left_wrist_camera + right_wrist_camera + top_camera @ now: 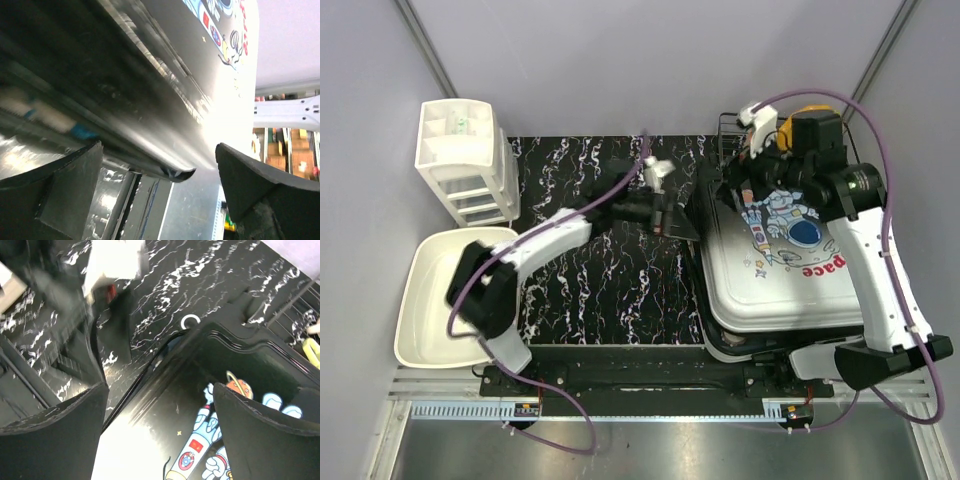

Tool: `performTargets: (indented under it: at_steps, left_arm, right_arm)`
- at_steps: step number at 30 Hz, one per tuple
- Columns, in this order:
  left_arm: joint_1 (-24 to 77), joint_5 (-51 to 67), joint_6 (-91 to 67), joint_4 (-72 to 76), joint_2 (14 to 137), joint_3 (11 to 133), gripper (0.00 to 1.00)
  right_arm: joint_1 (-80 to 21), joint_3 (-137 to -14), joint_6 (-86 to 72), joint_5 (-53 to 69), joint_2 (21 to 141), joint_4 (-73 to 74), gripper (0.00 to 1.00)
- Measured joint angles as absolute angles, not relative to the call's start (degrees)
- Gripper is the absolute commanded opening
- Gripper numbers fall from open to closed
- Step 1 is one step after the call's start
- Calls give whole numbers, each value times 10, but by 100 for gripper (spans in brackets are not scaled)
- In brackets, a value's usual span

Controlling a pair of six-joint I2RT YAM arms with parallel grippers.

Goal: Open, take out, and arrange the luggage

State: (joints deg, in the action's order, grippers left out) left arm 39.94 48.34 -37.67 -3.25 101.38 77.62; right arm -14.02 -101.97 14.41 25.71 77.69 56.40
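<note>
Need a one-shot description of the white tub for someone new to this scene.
Start from the black marbled mat in the centre of the top view. Off its left edge, on the near side, sits the white tub. Unlike the white drawer unit behind it, which is tall and tiered, the tub is a low, open basin with rounded corners.

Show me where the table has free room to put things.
Bare mat lies between the tub and the suitcase, nearer than the left arm, and beside the drawers. The left gripper and right gripper crowd the suitcase's far corner.
</note>
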Motion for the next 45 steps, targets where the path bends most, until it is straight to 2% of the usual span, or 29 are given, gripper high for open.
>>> performTargets:
  at_steps: [5,8,10,14,20,29,40,45]
  left_arm:
    - [228,488,-337,-57,845,657,99]
    - [114,482,-307,-86,763,618,99]
    - [69,479,-294,-104,728,601,99]
    - [29,479,-289,-124,692,567,99]
    - [16,479,-300,-131,675,527,99]
    - [8,483,-326,-99,668,518,99]
    - [8,493,-418,10,668,427,99]
    - [24,493,-440,55,694,422,99]
  right_arm:
    - [-261,-1008,212,191,770,594,89]
    - [-336,-990,257,150,786,614,83]
    - [-385,-982,289,115,811,629,74]
    - [-443,-980,345,47,879,644,54]
    - [-467,-1027,383,-32,1004,693,40]
    - [-482,-1034,385,-112,1079,741,37]
    - [-490,-952,401,-184,1087,728,37]
    - [-499,-942,429,-205,1083,724,38]
